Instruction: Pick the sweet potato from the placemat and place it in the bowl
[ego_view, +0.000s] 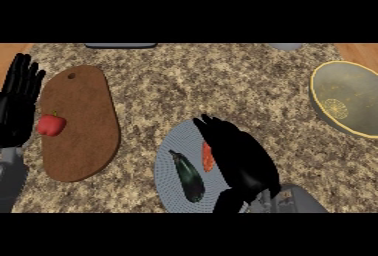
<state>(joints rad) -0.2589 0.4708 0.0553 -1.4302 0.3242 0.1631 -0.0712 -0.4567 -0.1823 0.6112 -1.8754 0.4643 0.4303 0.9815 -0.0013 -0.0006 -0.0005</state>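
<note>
Sweet potato (208, 156) on placemat (168, 175) | touching right hand (240, 155) fingers

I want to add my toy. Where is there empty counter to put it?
Bare counter lies between the brown cutting board and the bowl, above the placemat. It is crowded on the placemat: the eggplant, the sweet potato and the right hand. The left hand rests at the left edge.
</note>
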